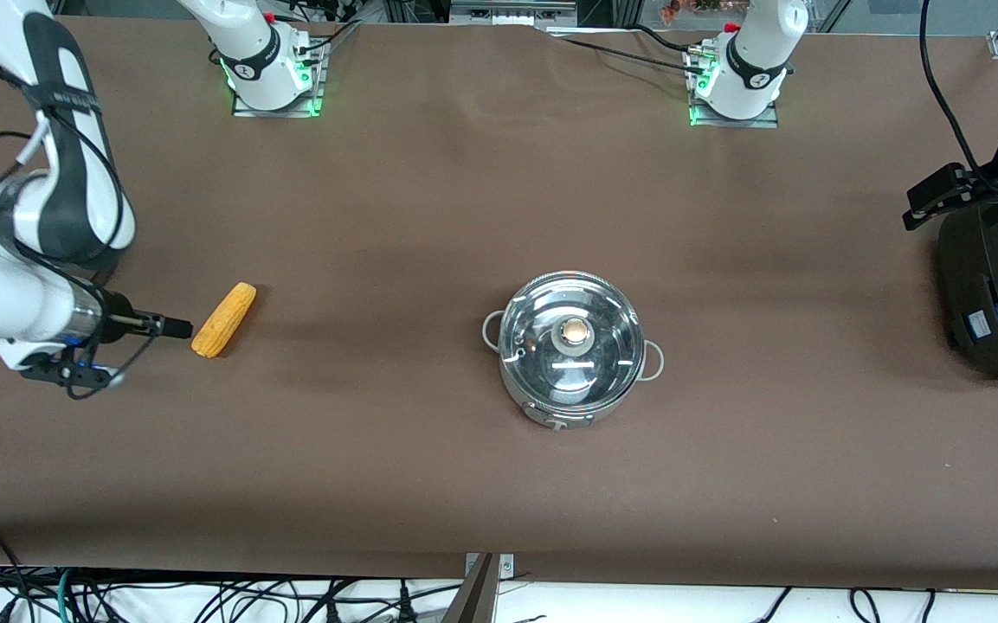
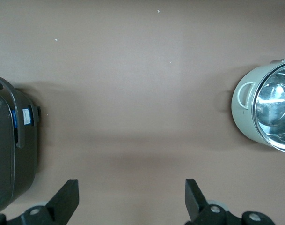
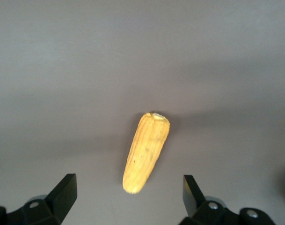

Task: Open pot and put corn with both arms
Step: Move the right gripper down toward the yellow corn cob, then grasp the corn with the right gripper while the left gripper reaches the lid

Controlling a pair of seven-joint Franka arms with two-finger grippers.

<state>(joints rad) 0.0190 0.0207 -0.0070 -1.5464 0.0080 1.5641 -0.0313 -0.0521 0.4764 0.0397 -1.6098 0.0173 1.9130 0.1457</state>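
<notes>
**Lid on the pot, corn on the table, both pincers open**

The pot [image 1: 572, 353] stands on the brown table [image 1: 481, 173] near its middle, with the glass lid [image 1: 571, 337] seated on it and the round knob [image 1: 576, 331] at the lid's centre. Its two loop handles stick out at about 9 and 3 o'clock in the front view.

The corn [image 1: 224, 319] lies flat on the table toward the right arm's end, at roughly 9 o'clock from the pot and well apart from it. Its long axis runs from about 1 to 7 o'clock in the front view.

The right pincer [image 3: 128, 199] is just beside the corn's lower end, well above the table, fingers [image 3: 63, 192] spread wide and holding nothing; in the right wrist view the cob lies between them, untouched.

The left pincer [image 2: 132, 199] hangs over the left arm's end of the table, above the bare stretch between the black rice cooker [image 1: 988, 294] and the pot, fingers apart and empty.
</notes>
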